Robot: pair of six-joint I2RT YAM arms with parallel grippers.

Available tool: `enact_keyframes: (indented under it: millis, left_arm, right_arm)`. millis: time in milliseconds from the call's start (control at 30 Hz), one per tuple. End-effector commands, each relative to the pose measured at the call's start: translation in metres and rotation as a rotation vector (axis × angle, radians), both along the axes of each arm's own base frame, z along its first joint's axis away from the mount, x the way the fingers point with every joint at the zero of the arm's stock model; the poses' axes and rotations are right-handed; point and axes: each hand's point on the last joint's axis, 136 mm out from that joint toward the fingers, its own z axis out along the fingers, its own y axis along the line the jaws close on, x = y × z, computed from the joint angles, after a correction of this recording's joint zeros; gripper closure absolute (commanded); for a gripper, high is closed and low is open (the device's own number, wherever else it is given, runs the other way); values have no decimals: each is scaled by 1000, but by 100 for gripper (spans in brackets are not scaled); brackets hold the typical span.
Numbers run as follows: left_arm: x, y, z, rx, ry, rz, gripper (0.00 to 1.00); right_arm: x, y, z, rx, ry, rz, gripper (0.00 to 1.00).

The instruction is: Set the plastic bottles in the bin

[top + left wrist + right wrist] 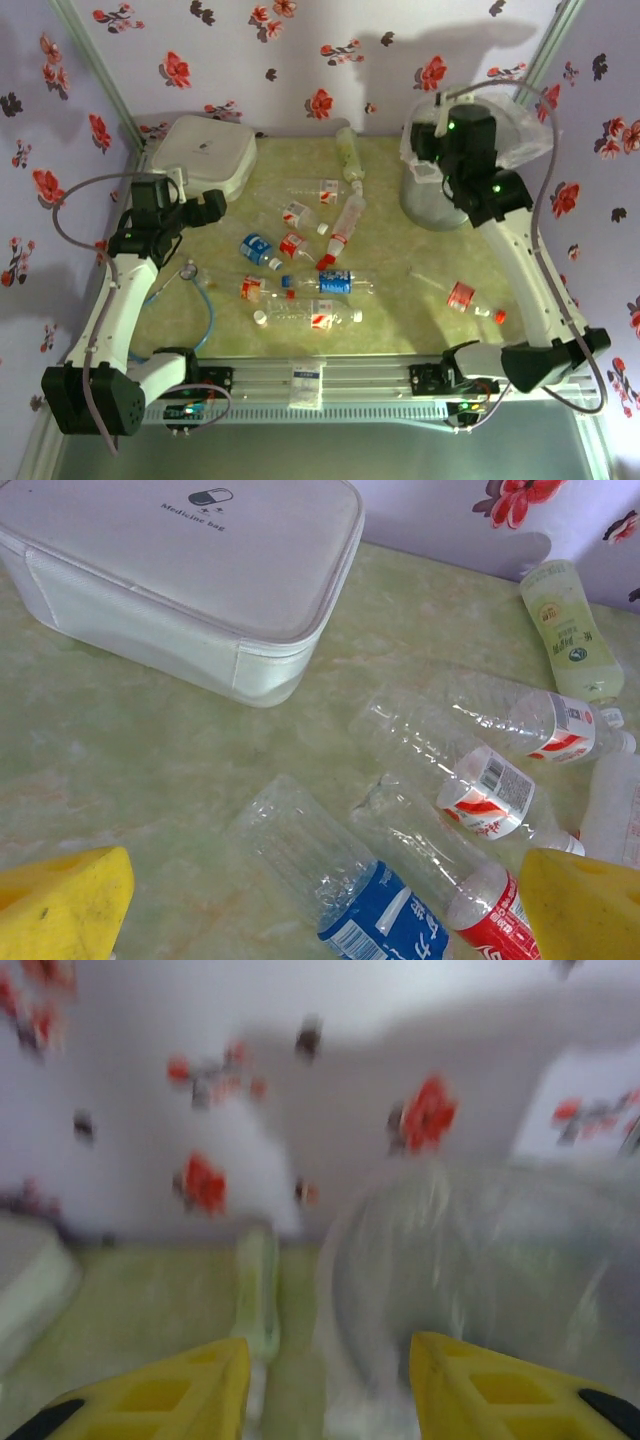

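Observation:
Several clear plastic bottles [312, 283] lie scattered mid-table, with a pale green one [350, 156] at the back and a red-labelled one [466, 296] alone on the right. My left gripper [214, 206] hovers beside the white box, open wide; in the left wrist view a blue-labelled bottle [345, 880] lies on the table below and between the yellow fingers [62, 910]. My right gripper [436, 150] hangs at the left rim of the bin [425, 205]. In the blurred right wrist view the right gripper [330, 1365] is open and holds nothing, with the bin [490, 1260] ahead on the right.
A white rounded medicine box [205, 150] stands at the back left, close to my left gripper. A stethoscope with blue tubing lies near the front left. Floral walls close in the back and sides.

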Motion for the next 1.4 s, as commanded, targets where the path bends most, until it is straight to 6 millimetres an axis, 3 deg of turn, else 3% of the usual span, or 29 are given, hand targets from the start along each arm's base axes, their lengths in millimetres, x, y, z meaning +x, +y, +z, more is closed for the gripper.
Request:
enact_keyframes:
  millis: [0, 100, 267, 367, 467, 500, 667, 767, 1000, 1200, 1367]
  left_arm:
    - [3, -2, -6, -17, 20, -10, 1]
    - [3, -6, -10, -37, 40, -21, 1]
    - [3, -8, -10, -53, 42, -25, 1]
    - [2, -8, -9, -57, 39, -24, 1]
    - [2, -9, -7, -60, 35, -26, 1]
    - [2, -9, -7, -60, 35, -27, 1]
    - [1, -11, -6, -69, 36, -36, 1]
    - [0, -12, -6, -70, 37, -43, 1]
    - [2, -14, -10, -79, 54, -53, 1]
    - [3, -14, -15, -70, 72, -57, 1]
    - [2, -13, -14, -69, 70, -57, 1]
  right_arm:
    - [-52, -20, -57, 33, 194, -56, 52]
    - [-89, -37, -105, 79, 299, -126, 52]
    - [-132, -73, -187, 157, 502, -346, 47]
    - [-156, -95, -219, 198, 613, -509, 35]
    - [-177, -104, -244, 275, 690, -638, 1]
    - [-183, -105, -251, 300, 709, -675, 0]
    - [-200, -86, -284, 445, 829, -692, 0]
    - [-220, -73, -301, 500, 942, -696, 0]
    - [-257, -48, -317, 500, 1044, -671, 0]
    - [-257, -27, -346, 548, 1085, -657, 0]
    - [-236, -20, -359, 553, 1053, -643, 0]
